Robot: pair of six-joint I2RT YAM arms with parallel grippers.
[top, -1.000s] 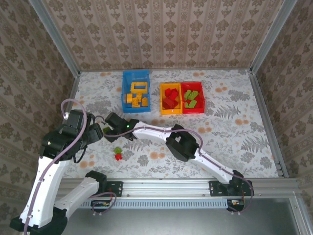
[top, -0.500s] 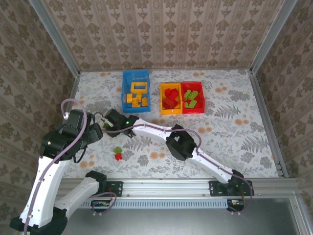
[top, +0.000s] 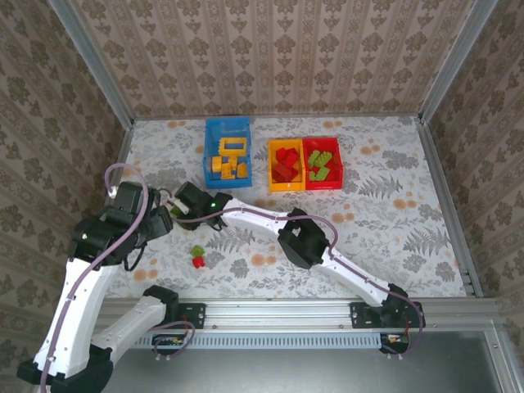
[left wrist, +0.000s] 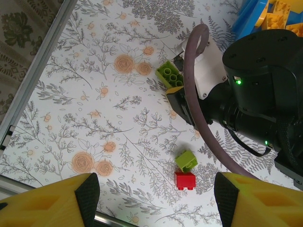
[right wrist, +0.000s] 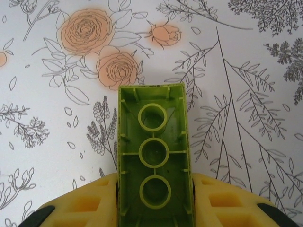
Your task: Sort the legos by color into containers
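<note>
Left gripper [left wrist: 155,191]: its yellow fingers [left wrist: 61,196] are standing spread at the bottom of the left wrist view, grasping nothing.
Loose pair: a green brick [left wrist: 186,159] is touching a red brick [left wrist: 184,180] on the floral table [left wrist: 94,94], lower middle of that view.
Right gripper [right wrist: 155,203]: it is clamping a lime brick [right wrist: 154,161], hollow underside facing the camera, low centre of the right wrist view.
Bins: the blue bin [top: 227,128] is holding yellow bricks [top: 229,168], the orange bin [top: 272,164] red bricks [top: 286,166], the red bin [top: 340,164] green bricks [top: 321,168], across the upper middle of the top view.
</note>
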